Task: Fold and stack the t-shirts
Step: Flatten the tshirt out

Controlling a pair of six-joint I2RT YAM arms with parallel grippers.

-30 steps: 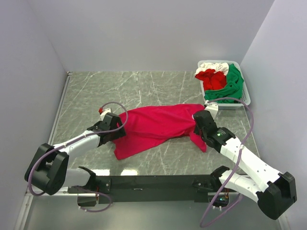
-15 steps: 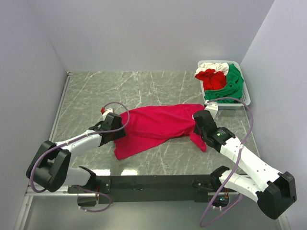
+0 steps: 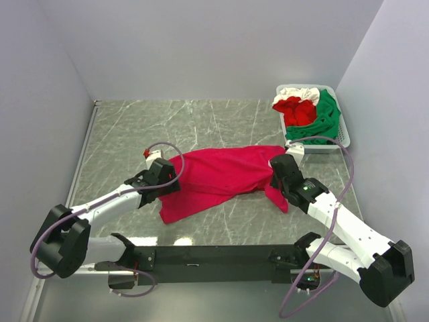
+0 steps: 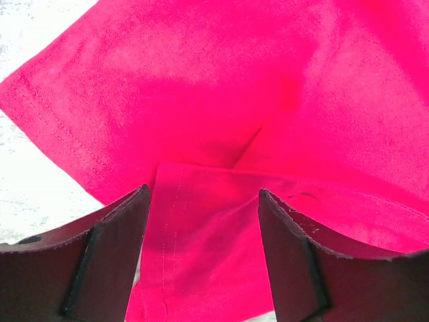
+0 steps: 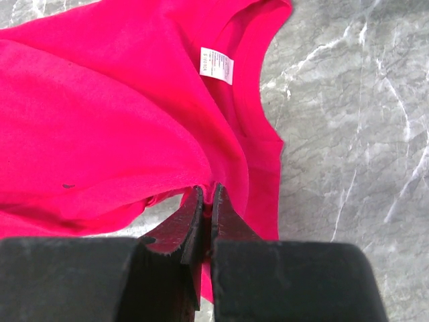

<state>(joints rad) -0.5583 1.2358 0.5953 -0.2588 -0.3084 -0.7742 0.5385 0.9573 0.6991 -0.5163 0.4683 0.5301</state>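
Note:
A large crimson-red t-shirt lies crumpled across the middle of the table. It fills the left wrist view and shows in the right wrist view with its neck label. My left gripper is open at the shirt's left edge, its jaws straddling a hemmed fold. My right gripper is shut on a pinch of the shirt's cloth at its right end. Red, white and green t-shirts are piled in the basket.
A white slotted basket stands at the back right corner. Grey marbled table shows behind the shirt. Walls close in on the left, back and right. A cable loops over each arm.
My left gripper has moved a little right, further onto the shirt's left edge. The right arm and the shirt have hardly moved.

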